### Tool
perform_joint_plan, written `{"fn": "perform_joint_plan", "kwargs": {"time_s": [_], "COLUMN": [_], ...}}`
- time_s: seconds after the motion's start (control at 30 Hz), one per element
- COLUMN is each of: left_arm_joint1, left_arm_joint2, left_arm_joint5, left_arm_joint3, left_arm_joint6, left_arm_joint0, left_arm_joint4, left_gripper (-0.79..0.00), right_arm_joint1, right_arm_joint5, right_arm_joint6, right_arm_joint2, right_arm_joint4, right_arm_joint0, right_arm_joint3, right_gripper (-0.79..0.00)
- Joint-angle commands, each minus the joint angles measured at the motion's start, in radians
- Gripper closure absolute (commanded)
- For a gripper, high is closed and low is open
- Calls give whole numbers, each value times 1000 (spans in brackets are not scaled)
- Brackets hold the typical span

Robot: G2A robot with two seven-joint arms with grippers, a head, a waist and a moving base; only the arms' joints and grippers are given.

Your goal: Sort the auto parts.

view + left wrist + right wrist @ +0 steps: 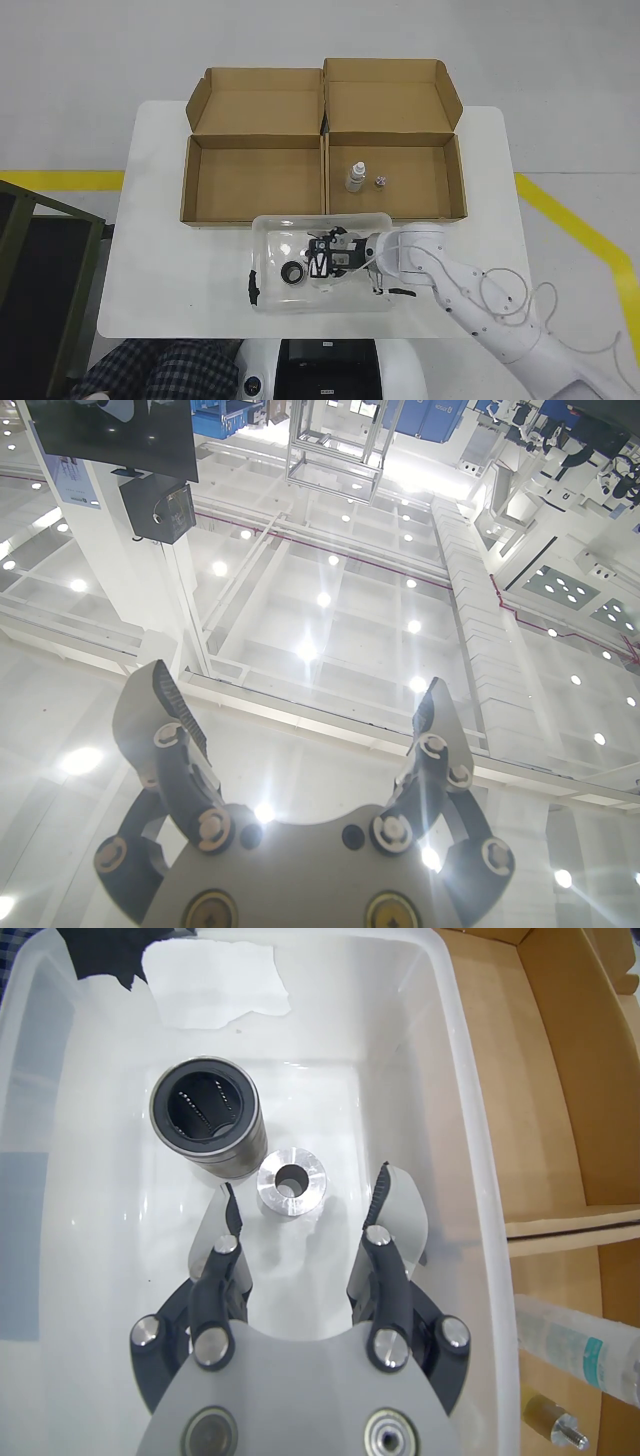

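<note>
White table [160, 250]; picking step. Within the clear plastic bin [470, 1093], right gripper [306, 1180], jaws apart, flanks a small silver metal bushing [291, 1188]; next, probably a square close.

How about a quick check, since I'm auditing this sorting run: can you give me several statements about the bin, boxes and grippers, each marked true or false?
1. The right gripper is open inside the clear bin. True.
2. The right gripper is shut on the silver sleeve. False: the sleeve stands free between the open fingertips.
3. The black-rimmed cylinder lies in a cardboard box. False: it is in the bin, beside the sleeve.
4. A small bottle stands in a cardboard box. True.
5. The left gripper is shut. False: it is open and holds nothing.
</note>
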Motion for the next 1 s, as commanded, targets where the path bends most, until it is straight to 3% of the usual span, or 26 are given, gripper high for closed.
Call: {"fn": "perform_joint_plan", "kwargs": {"time_s": [0.0,0.6,0.63,0.67,0.7,0.73,0.97], "left_arm_joint1": [0,0,0,0,0,0,0], "left_arm_joint2": [0,0,0,0,0,0,0], "left_arm_joint5": [0,0,0,0,0,0,0], "left_arm_joint3": [0,0,0,0,0,0,0], "left_arm_joint6": [0,0,0,0,0,0,0], "left_arm_joint0": [0,0,0,0,0,0,0], "left_arm_joint4": [0,0,0,0,0,0,0], "left_gripper": [-785,-785,-785,-785,-785,-785,-785], "right_arm_joint1": [-6,-45,-46,-46,-47,-48,-48], "right_arm_joint5": [4,-13,-15,-17,-20,-21,-39], "right_arm_joint6": [-3,-10,-10,-10,-10,-11,-9], "right_arm_joint2": [-9,-59,-59,-59,-59,-59,-39], "right_arm_joint4": [1,7,8,10,10,11,16], "right_arm_joint0": [11,58,58,58,59,60,62], "right_arm_joint3": [15,104,105,106,106,107,93], "right_gripper": [-462,-332,-311,-231,-86,0,0]}}
